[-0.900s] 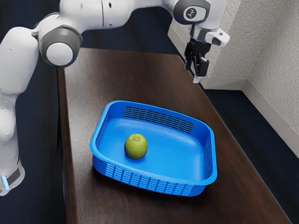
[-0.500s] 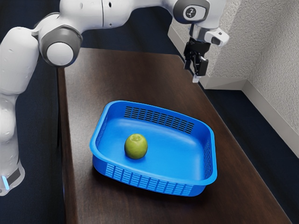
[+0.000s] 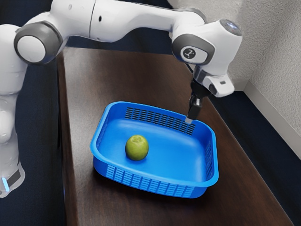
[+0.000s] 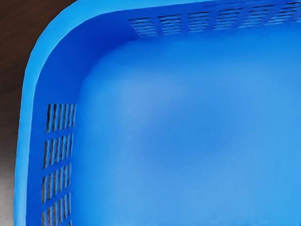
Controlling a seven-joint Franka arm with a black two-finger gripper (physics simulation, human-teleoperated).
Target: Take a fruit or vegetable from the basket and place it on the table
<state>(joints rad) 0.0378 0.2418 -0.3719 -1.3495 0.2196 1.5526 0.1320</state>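
You are seeing the green apple (image 3: pixel 137 148) sitting inside the blue basket (image 3: pixel 151 179); it is resting on the basket's bottom, toward the exterior view's left, with its dimpled top facing up. The basket is standing on the dark brown worktop (image 3: pixel 117 70); its slotted walls are rising all round the apple, and the apple is keeping its place apart from the gripper (image 3: pixel 189 120).

Your white arm (image 3: pixel 113 21) is reaching across from the exterior view's upper left, above the worktop; the gripper is pointing down at a slant, and its lower end is overlapping the far slotted wall in the exterior view, near that wall's end at the exterior view's right. You aren't getting a clear look at how far open the gripper is, so you can't be telling its opening, nor whether it is holding anything; you can't be telling whether it is touching the basket either.

In the wrist view, you are looking down into a rounded corner of the basket; two slotted walls are meeting there under a lighter blue rim, the smooth bottom is spreading out between them, and brown worktop is showing beyond the rim.
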